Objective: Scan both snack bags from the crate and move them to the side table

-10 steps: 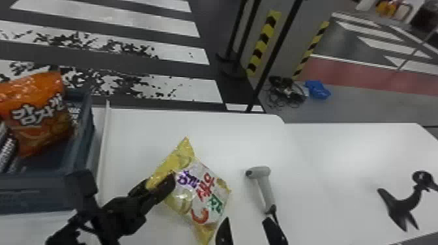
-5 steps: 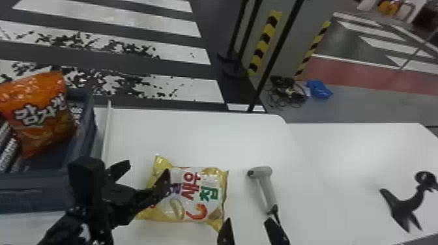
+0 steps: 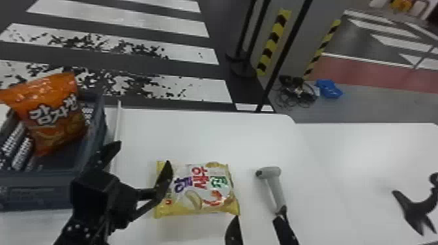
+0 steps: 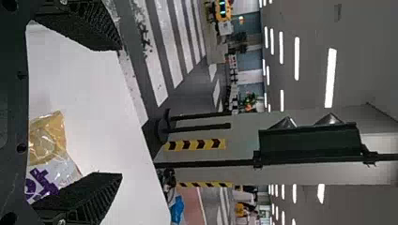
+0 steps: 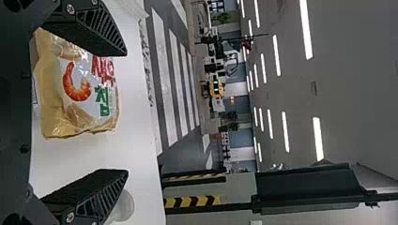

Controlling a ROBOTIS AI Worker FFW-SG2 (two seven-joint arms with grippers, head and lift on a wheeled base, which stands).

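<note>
Squeezing of the yellow bag [image 3: 202,192] should be kept gentle; left hand [image 3: 144,151] and right hand [image 3: 255,217] are spread wide

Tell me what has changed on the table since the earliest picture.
The yellow snack bag has turned counterclockwise, from slanted to nearly level in the head view. The left gripper, its fingers partly closed at the bag's left end before, has opened and drawn left. The orange bag, scanner and right gripper stayed put.
</note>
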